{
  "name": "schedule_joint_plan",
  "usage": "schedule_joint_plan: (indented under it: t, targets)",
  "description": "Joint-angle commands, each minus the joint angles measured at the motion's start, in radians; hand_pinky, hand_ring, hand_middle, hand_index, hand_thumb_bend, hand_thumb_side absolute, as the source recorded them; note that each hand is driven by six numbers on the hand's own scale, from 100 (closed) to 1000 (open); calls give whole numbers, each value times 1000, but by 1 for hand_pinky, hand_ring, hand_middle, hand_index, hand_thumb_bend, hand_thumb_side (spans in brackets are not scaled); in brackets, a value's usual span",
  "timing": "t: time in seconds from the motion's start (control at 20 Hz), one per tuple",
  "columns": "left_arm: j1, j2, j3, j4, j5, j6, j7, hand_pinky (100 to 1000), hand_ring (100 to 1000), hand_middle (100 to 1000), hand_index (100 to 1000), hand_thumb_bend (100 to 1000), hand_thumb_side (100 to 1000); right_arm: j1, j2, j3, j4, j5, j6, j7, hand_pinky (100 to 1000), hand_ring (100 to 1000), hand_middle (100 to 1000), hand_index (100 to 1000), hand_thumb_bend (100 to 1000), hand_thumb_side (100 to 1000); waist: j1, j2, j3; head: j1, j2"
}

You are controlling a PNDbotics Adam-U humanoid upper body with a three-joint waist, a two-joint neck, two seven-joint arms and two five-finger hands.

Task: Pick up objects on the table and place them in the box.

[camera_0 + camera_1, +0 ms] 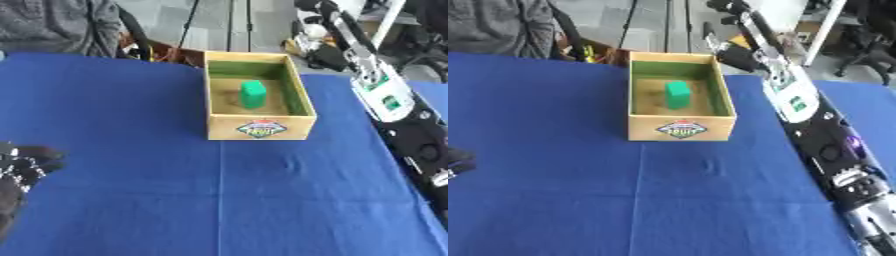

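Even, bright daylight-like light is falling across the blue surface (131, 200), leaving its cloth saturated and free of glare. Inside the wooden box (681, 116), the near wall is casting a soft shadow over the floor, and the green block (253, 94) is standing out crisply in colour though its edges are smearing slightly. Beyond the box, the pale floor is glowing brighter and washing out. Both views are looking soft throughout, and the black left hand (22, 167), well left of the box, is blurring into a dark mass.
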State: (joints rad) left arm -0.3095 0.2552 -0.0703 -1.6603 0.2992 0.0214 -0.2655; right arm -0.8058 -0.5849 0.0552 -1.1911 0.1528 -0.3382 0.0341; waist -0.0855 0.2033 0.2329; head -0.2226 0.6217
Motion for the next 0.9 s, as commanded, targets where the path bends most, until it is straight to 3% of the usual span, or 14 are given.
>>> schedule_joint_plan:
  t: [0.05, 0.3, 0.55, 0.7, 0.9]
  targets:
    - [-18, 28, 26, -13, -3, -7, 18, 824, 782, 589, 669, 413, 1000, 24, -2, -45, -71, -59, 42, -12, 772, 860, 774, 797, 100, 754, 11, -10, -35, 36, -18]
    - [-3, 53, 56, -10, -8, -17, 49, 824, 784, 589, 669, 411, 1000, 146, 119, -128, -174, -135, 100, -86, 768, 855, 765, 788, 100, 810, 17, -7, -157, 103, -19]
    - [19, 69, 83, -5, -13, -25, 75, 824, 785, 589, 669, 409, 1000, 269, 203, -90, -291, -211, 159, -136, 763, 850, 753, 783, 100, 862, 27, -6, -278, 171, -14]
    - [29, 71, 91, -3, -15, -28, 84, 824, 785, 589, 669, 408, 1000, 343, 231, -82, -343, -256, 178, -141, 758, 842, 739, 778, 100, 893, 31, -7, -297, 182, -11]
    - [37, 66, 86, 0, -15, -27, 82, 824, 784, 589, 669, 408, 1000, 445, 263, -90, -396, -319, 189, -145, 750, 828, 701, 765, 100, 915, 33, -17, -288, 173, 2]
